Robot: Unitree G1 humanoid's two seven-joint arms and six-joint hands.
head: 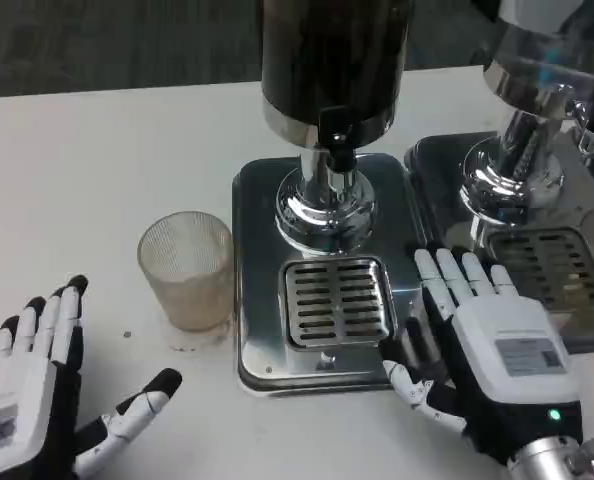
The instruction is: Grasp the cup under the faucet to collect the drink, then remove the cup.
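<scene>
You are at the reach-to-grasp step: your left hand point(32, 395), fingers spread and empty, lies at seven o'clock of the cup point(188, 268), which stands on the table left of the faucet point(337, 130), so close on it next.

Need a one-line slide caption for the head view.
Left robot hand open beside ribbed cup; right robot hand rests at dispenser drip tray.

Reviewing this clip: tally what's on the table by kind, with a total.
Drink dispensers: 2 (dark one, second one)
Drip grates: 2 (centre grate, right grate)
Cups: 1 (ribbed clear cup)
Robot hands: 2 (left hand, right hand)
Total: 7
</scene>
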